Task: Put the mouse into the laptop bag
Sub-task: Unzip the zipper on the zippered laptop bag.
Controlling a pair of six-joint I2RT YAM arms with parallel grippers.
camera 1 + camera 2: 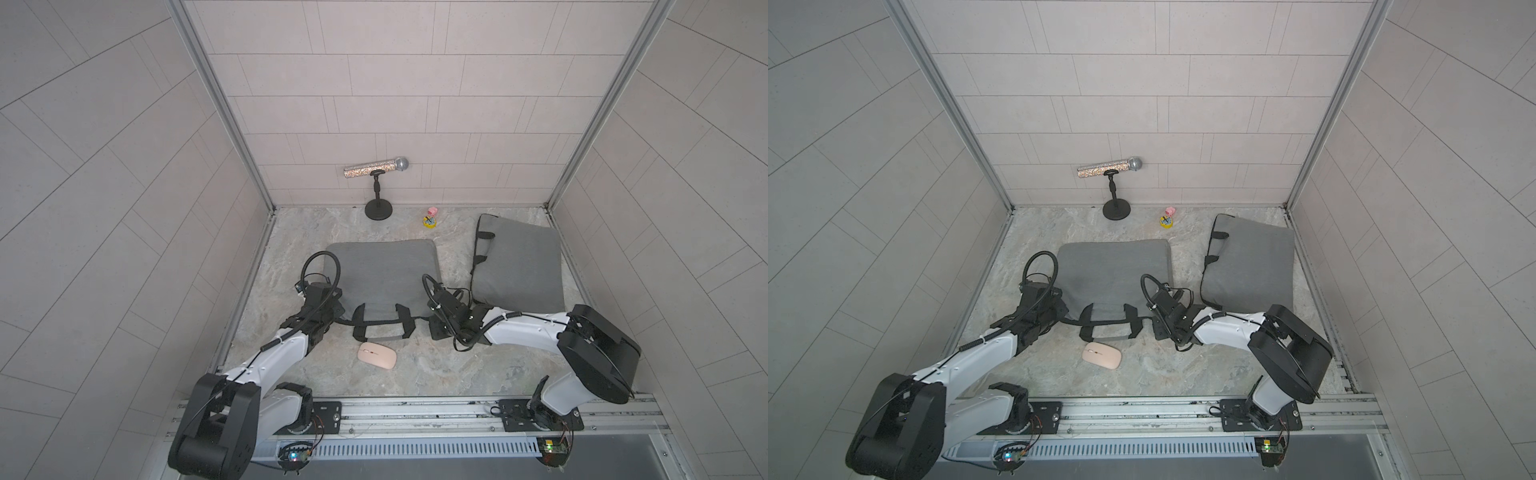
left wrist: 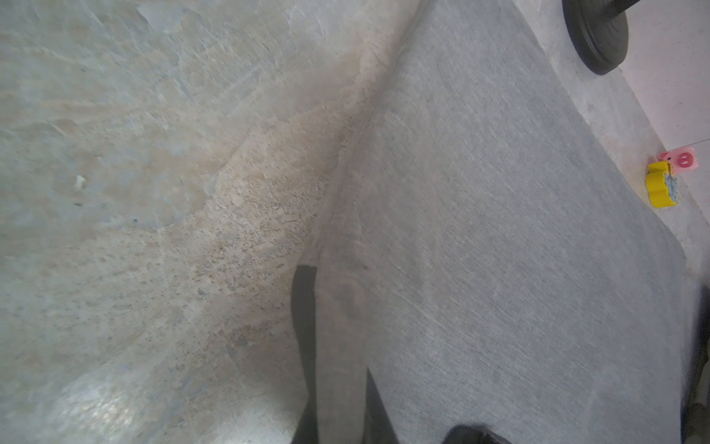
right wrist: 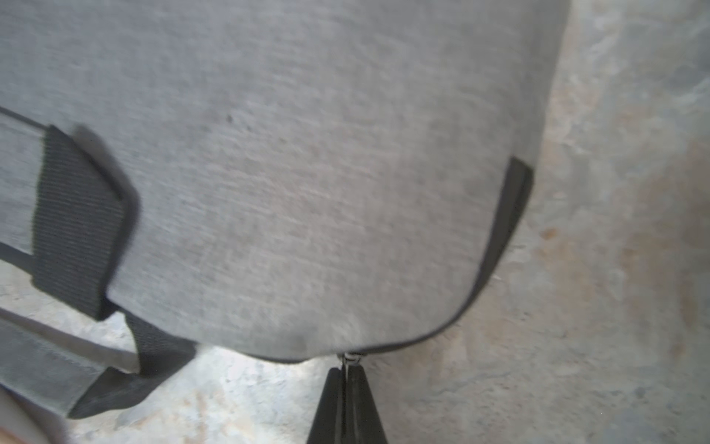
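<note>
The pink mouse [image 1: 377,356] [image 1: 1101,357] lies on the stone floor just in front of the grey laptop bag [image 1: 382,270] [image 1: 1113,270], by its black handles. My left gripper [image 1: 337,309] [image 2: 340,346] is at the bag's front left corner, shut on a fold of the bag's grey fabric. At the front right corner, my right gripper [image 1: 431,319] [image 3: 347,371] is shut on the small metal zipper pull [image 3: 350,357] at the bag's dark zip edge. In both top views the fingertips are hidden under the wrists.
A second grey bag [image 1: 519,262] lies at the back right against the wall. A glitter microphone on a black stand [image 1: 378,195] and a small yellow toy [image 1: 430,222] with a pink one [image 1: 433,212] sit by the back wall. Walls close three sides.
</note>
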